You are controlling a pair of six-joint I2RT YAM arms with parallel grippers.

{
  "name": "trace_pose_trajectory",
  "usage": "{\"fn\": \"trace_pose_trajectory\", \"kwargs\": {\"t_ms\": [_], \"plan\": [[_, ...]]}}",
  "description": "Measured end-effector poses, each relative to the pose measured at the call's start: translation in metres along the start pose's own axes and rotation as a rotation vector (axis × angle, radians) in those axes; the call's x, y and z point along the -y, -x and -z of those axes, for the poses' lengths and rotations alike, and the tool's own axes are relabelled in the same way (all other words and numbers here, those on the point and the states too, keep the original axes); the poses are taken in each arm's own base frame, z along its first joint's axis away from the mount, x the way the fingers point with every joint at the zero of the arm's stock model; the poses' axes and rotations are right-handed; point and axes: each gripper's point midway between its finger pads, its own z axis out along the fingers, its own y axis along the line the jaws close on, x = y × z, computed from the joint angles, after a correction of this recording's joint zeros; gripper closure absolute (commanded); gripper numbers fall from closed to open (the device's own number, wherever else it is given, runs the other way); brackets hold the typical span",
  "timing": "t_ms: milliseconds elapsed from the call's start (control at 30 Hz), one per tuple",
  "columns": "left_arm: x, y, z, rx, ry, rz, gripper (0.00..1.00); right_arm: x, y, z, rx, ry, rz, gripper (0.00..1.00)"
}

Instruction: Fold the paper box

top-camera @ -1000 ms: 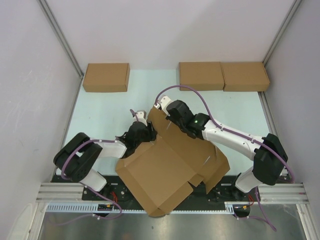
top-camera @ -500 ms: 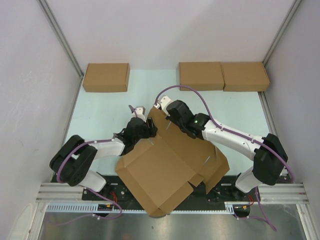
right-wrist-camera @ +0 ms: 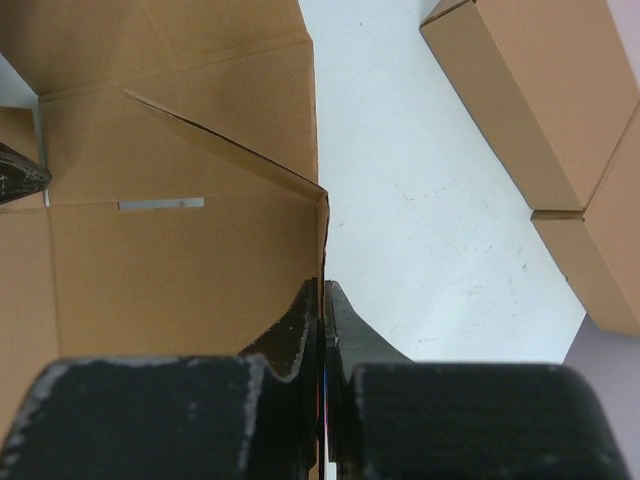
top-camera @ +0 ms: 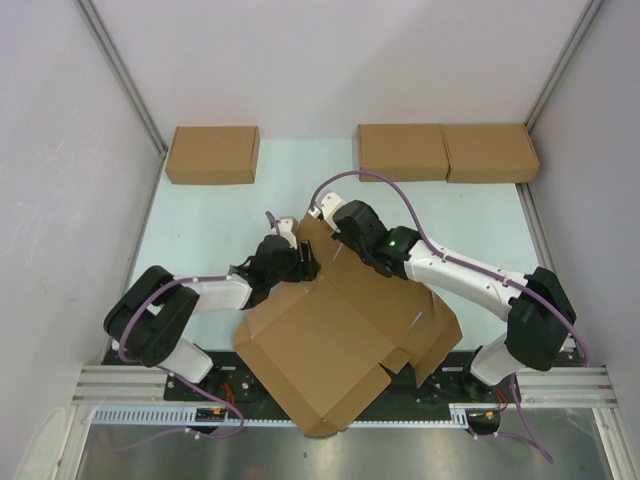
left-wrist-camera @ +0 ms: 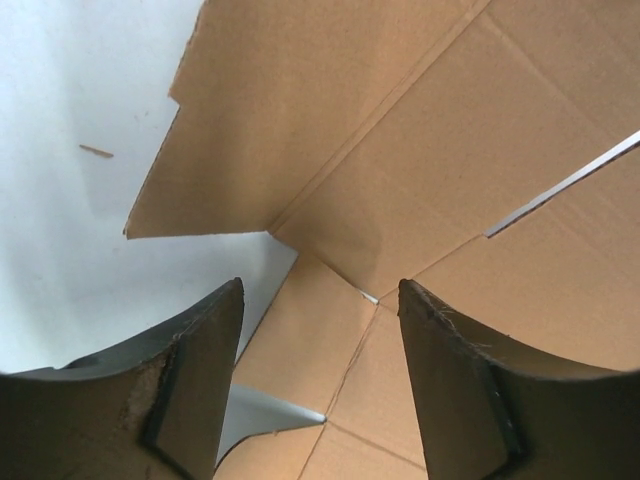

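From above, we see the paper box (top-camera: pixel 330 340) lying cornerwise on the table (top-camera: pixel 200 230) between the arms. One corner points to the far side and another hangs over the near edge; its long axis is hard to judge. The left gripper (top-camera: pixel 298 262) is at its far-left edge and the right gripper (top-camera: pixel 325 228) at the far corner. At the left wrist, the left gripper (left-wrist-camera: pixel 320 300) is spread wide above the creased paper box (left-wrist-camera: pixel 430 150), gripping nothing. At the right wrist, the right gripper (right-wrist-camera: pixel 322 300) pinches an upright flap of the paper box (right-wrist-camera: pixel 180 250).
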Motion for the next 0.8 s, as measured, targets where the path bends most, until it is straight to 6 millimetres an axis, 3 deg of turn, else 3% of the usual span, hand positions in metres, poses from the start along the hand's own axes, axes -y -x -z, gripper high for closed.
{"fn": "trace_pose_trajectory", "kwargs": {"t_ms": [167, 400, 500, 700, 800], "plan": [[-0.002, 0.000, 0.004, -0.014, 0.014, -0.017, 0.28, 0.000, 0.000, 0.000, 0.001, 0.000, -0.002, 1.00], [-0.003, -0.009, 0.009, -0.085, -0.008, -0.064, 0.33, 0.002, 0.001, 0.004, 0.010, 0.004, -0.007, 1.00], [0.002, -0.012, 0.010, -0.119, -0.044, -0.086, 0.42, 0.004, 0.003, 0.007, 0.017, 0.002, -0.011, 1.00], [0.011, -0.015, 0.013, -0.153, -0.103, -0.117, 0.73, 0.005, 0.002, 0.009, 0.020, 0.001, -0.013, 1.00], [0.012, -0.016, 0.014, -0.161, -0.111, -0.125, 0.83, 0.004, 0.001, 0.008, 0.017, 0.002, -0.011, 1.00]]}}
